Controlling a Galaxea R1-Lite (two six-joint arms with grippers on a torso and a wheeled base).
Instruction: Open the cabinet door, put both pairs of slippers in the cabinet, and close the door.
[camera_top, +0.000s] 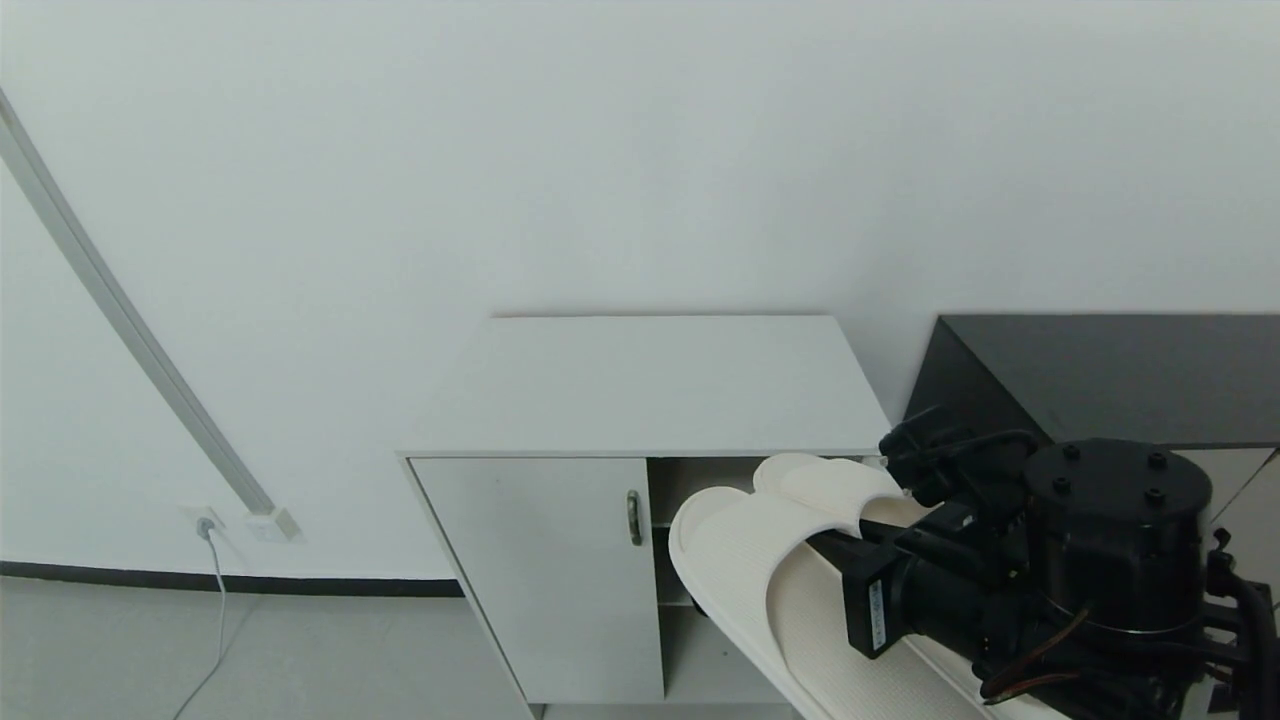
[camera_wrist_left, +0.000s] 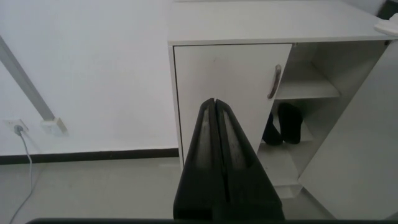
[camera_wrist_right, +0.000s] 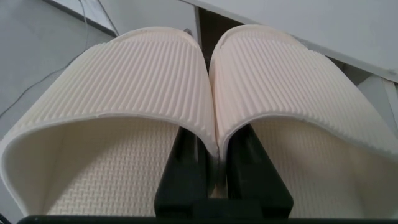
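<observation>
right gripper (camera_wrist_right: 214, 148): clamped tight on the inner edges of a pair of white slippers (camera_top: 745, 565), so one finger sits inside each slipper and the two inner walls are pinched between them

slippers: side by side and touching along the inner edge, ribbed tops up, toes pointing at the cabinet (camera_top: 650, 385). They're held up in the air right in front of its open right half, level with the upper part of the opening

cabinet: white, against the wall. The left door (camera_top: 540, 570) is flat shut and has a small metal handle (camera_top: 633, 517) on its inner edge, and the right side is open

inside: a shelf (camera_wrist_left: 311, 87) up top, and a pair of dark shoes (camera_wrist_left: 283, 124) standing on the level below it

left gripper (camera_wrist_left: 215, 107): fingers pressed together with nothing in them, hanging out in front of the left door and pointed at it, well apart from it

other stuff: a wall socket (camera_top: 205, 522) low on the wall to the left with a cable (camera_top: 215, 620) trailing to the floor, and a black unit (camera_top: 1100, 375) just beside the cabinet on the right
</observation>
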